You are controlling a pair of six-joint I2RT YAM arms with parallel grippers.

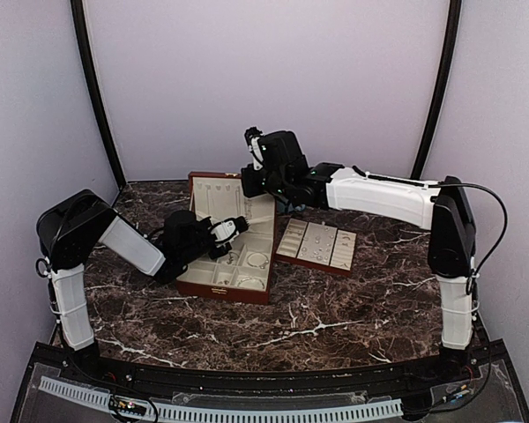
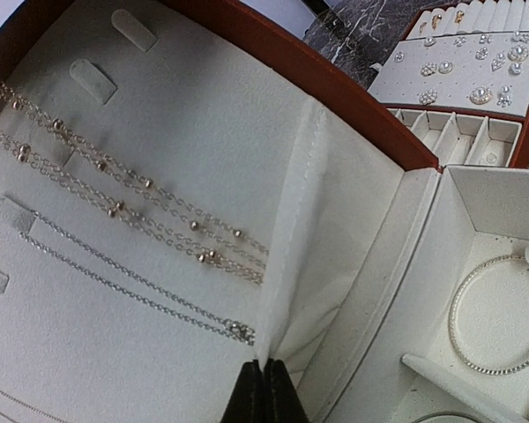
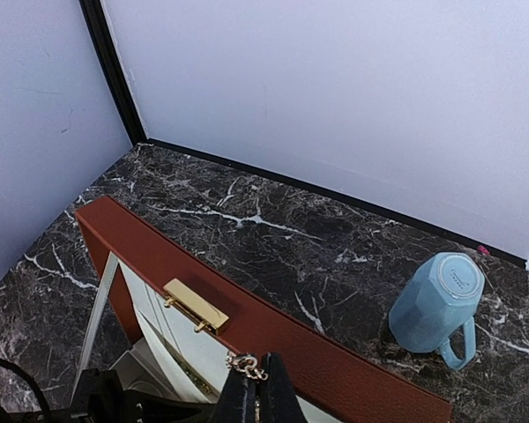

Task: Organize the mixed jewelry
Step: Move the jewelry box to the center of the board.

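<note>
The reddish-brown wooden box (image 1: 225,293) stands open with its lid upright. Against the lid's cream lining hang beaded chains (image 2: 141,189) and a thin silver chain (image 2: 115,275). A pearl bracelet (image 2: 498,319) lies in a compartment. My left gripper (image 2: 264,388) is inside the box (image 1: 234,227), shut on the upper edge of the lining's fabric pocket flap (image 2: 291,247). Above the lid's top edge (image 3: 273,330), my right gripper (image 3: 258,388) is shut on a small glinting chain clasp (image 3: 247,364). In the top view it shows as the right gripper (image 1: 249,182).
The cream-lined tray (image 1: 322,264) with small earrings (image 2: 476,66) lies right of the box. A light-blue mug (image 3: 436,304) stands on the marble behind the lid. The brass clasp (image 3: 194,304) sits on the lid's edge. Walls close in the back and sides.
</note>
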